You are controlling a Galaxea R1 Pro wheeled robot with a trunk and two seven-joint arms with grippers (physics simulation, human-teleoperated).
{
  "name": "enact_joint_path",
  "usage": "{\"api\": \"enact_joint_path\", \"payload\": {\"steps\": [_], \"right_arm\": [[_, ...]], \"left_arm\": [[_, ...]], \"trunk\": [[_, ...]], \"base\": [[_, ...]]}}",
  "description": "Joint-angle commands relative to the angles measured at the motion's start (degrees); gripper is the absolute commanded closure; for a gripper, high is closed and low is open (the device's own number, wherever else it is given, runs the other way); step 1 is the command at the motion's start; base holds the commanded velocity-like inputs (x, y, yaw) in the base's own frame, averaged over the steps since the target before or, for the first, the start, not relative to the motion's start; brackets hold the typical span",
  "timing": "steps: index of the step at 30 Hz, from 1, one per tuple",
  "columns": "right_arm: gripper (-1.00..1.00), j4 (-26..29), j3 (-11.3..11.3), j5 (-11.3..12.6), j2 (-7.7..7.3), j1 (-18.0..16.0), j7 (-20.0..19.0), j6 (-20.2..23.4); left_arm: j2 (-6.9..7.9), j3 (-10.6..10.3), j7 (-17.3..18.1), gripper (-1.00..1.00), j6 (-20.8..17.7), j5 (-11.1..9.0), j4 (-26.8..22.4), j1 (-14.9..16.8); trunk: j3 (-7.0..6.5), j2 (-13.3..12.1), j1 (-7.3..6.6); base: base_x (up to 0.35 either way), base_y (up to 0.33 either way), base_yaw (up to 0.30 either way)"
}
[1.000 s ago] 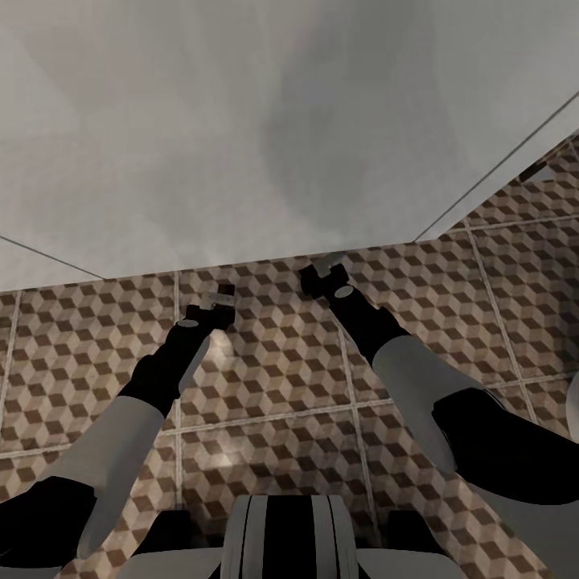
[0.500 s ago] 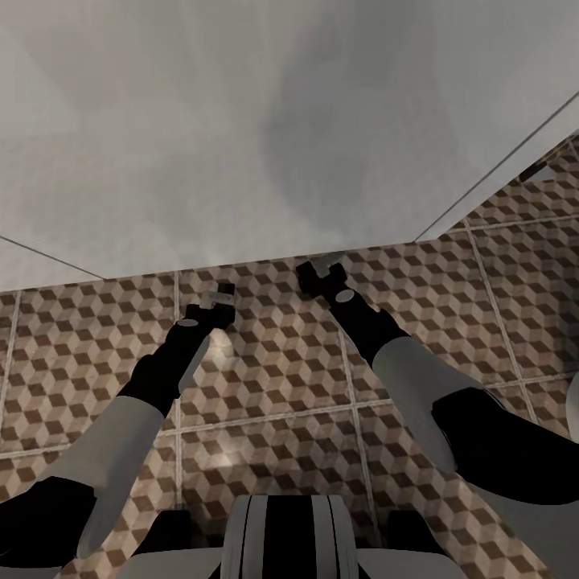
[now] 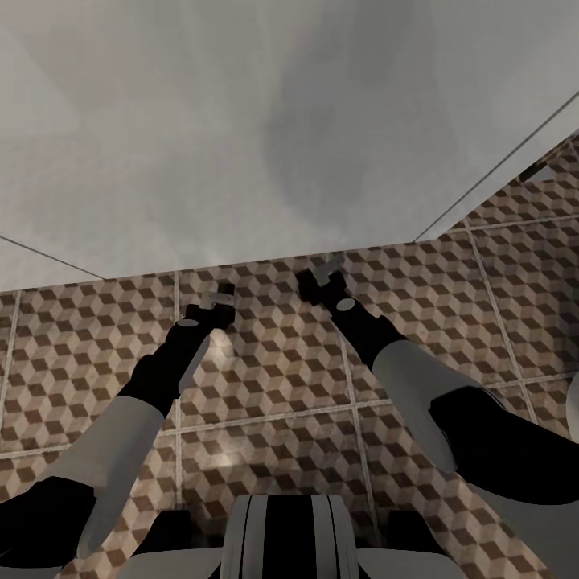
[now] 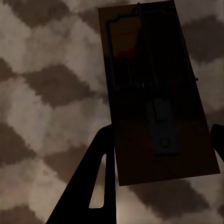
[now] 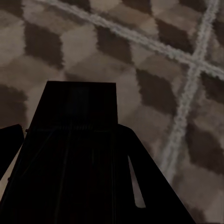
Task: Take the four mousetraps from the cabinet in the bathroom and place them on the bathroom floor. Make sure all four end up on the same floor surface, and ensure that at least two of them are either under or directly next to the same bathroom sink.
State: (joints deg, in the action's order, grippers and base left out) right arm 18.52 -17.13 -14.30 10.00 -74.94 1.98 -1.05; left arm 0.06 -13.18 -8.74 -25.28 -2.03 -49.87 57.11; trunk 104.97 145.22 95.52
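Both arms reach out low over the cube-patterned bathroom floor (image 3: 265, 386), close to the grey wall (image 3: 241, 121) where the tiles end. The left gripper (image 4: 158, 154) has its jaws pinching a mousetrap (image 4: 156, 93), board flat, red spot showing. The right gripper (image 5: 70, 154) has its jaws pinching another dark mousetrap (image 5: 77, 140) above a grout crossing. Open tiles lie all around; no lettering is readable.

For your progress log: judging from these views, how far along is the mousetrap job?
Done: no trap seen lying on the floor. In hand: the left gripper holds a mousetrap, and the right gripper holds a dark flat board, apparently another, both above the tiles. Left: setting these down, near a sink; the others are unseen.
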Motion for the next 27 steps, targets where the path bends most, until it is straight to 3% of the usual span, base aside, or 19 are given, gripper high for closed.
{"api": "enact_joint_path", "payload": {"steps": [1, 9, 16, 23, 27], "right_arm": [[1.00, -0.14, -0.09, -0.47, 0.00, -0.03, 0.22, -0.13], [1.00, -2.06, -0.11, -0.55, 0.00, -0.03, 0.22, -0.96], [1.00, -2.33, -0.10, -0.54, 0.00, -0.03, 0.22, -1.69], [1.00, -3.37, -0.09, -0.55, 0.00, -0.03, 0.22, -1.83], [1.00, -3.97, -0.13, -0.56, 0.00, -0.03, 0.22, -2.45]], "left_arm": [[0.03, -0.18, -0.40, 1.00, -0.29, -0.13, -0.10, 0.02], [0.03, -0.11, -0.48, 1.00, -0.23, 0.17, -0.39, 0.02], [0.03, -0.10, -0.58, 1.00, 0.24, 2.24, -0.02, 0.02], [-0.08, -0.88, -0.55, 1.00, 7.50, 3.45, 3.70, 0.02], [0.00, -1.21, -0.57, 1.00, 8.90, 3.58, 4.88, 0.02]], "trunk": [[0.03, 0.01, -0.01], [0.03, 0.01, -0.01], [0.03, 0.01, -0.01], [0.03, 0.01, -0.01], [0.03, 0.01, -0.01]], "base": [[0.000, 0.000, 0.000], [0.000, 0.000, 0.000], [0.000, 0.000, 0.000], [0.000, 0.000, 0.000], [0.000, 0.000, 0.000]]}}
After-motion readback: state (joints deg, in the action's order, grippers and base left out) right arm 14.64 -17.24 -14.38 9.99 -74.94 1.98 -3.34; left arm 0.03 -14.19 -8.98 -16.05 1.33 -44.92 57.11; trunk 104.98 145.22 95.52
